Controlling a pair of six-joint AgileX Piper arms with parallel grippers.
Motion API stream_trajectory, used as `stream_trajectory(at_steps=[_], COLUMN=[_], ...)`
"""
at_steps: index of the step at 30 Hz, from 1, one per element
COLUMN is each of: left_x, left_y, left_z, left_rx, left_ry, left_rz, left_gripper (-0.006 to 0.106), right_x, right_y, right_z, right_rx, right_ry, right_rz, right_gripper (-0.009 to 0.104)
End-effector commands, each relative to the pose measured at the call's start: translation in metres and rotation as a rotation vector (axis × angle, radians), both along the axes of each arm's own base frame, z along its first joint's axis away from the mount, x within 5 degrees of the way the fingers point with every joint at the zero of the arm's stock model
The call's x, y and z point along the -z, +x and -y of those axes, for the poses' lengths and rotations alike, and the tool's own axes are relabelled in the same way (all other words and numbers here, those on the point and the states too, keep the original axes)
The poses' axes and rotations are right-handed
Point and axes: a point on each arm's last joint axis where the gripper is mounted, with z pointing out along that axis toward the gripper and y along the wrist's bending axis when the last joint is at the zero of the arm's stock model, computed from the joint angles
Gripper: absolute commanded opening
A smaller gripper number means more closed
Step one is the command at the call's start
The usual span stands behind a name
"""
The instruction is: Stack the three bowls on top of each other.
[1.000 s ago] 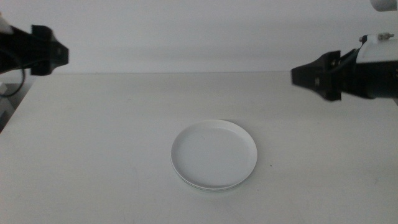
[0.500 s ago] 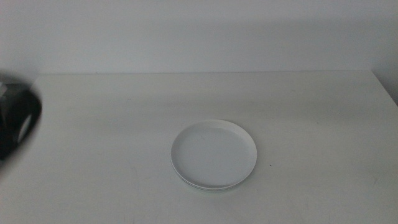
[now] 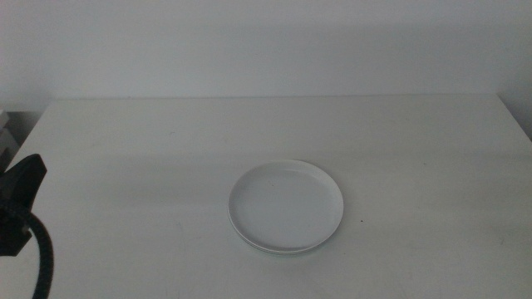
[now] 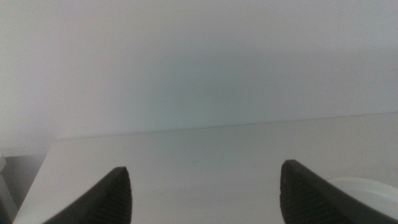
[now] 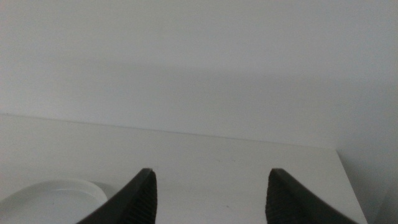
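Observation:
In the middle view a white bowl (image 3: 286,205) sits on top of a stack at the table's centre. A thin edge of a dish below it (image 3: 274,252) peeks out under its near rim; its colour is too faint to tell. Part of the left arm (image 3: 18,206) shows at the lower left edge, well apart from the stack. The left gripper (image 4: 205,180) is open and holds nothing, with the white bowl's rim (image 4: 367,186) beside one jaw. The right gripper (image 5: 211,180) is open and holds nothing, with the white bowl (image 5: 56,198) off to one side. The right arm is outside the middle view.
The white table (image 3: 416,141) ends at a pale wall behind, and its left and right edges show in the middle view. A dark cable (image 3: 46,266) hangs from the left arm at the bottom left corner.
Both arms have drawn back from above the table's sides. The right one has left the middle view; the left one has sunk to the lower left edge. The stack has not moved.

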Motion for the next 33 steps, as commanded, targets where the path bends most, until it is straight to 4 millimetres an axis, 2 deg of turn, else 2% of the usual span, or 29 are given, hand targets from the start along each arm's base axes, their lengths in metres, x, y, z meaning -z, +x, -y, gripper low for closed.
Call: stream_trajectory(at_steps=[1, 4, 6, 8, 13, 17, 21, 25, 33], left_x=[-0.017, -0.011, -0.004, 0.004, 0.040, 0.065, 0.081, 0.093, 0.095], left_y=[0.000, -0.003, -0.010, -0.016, -0.030, -0.039, -0.044, -0.047, -0.048], left_z=[0.000, -0.001, -0.002, -0.003, -0.005, -0.006, -0.007, -0.007, -0.011], left_rx=[-0.005, -0.005, -0.005, -0.005, -0.005, -0.005, -0.004, -0.004, -0.063], left_ry=[-0.037, -0.036, -0.038, -0.039, -0.036, -0.034, -0.034, -0.034, -0.022], left_rz=[0.106, 0.100, 0.109, 0.118, 0.108, 0.113, 0.113, 0.113, 0.088], left_gripper=[0.079, 0.079, 0.079, 0.079, 0.079, 0.079, 0.079, 0.079, 0.079], right_x=[-0.015, -0.010, 0.001, 0.015, 0.060, 0.091, 0.119, 0.122, 0.122], right_y=[0.001, -0.004, -0.010, -0.013, -0.023, -0.029, -0.031, -0.032, -0.032], right_z=[0.004, 0.004, 0.005, 0.006, 0.009, 0.010, 0.011, 0.009, 0.010], right_rx=[0.043, 0.048, 0.056, 0.069, 0.091, 0.109, 0.114, 0.094, 0.094], right_ry=[0.001, -0.001, -0.038, -0.093, -0.207, -0.234, -0.234, -0.250, -0.255], right_rz=[0.086, 0.097, 0.099, 0.090, 0.054, 0.043, 0.024, -0.017, -0.019], right_gripper=[0.045, 0.045, 0.045, 0.045, 0.045, 0.045, 0.045, 0.045, 0.045])
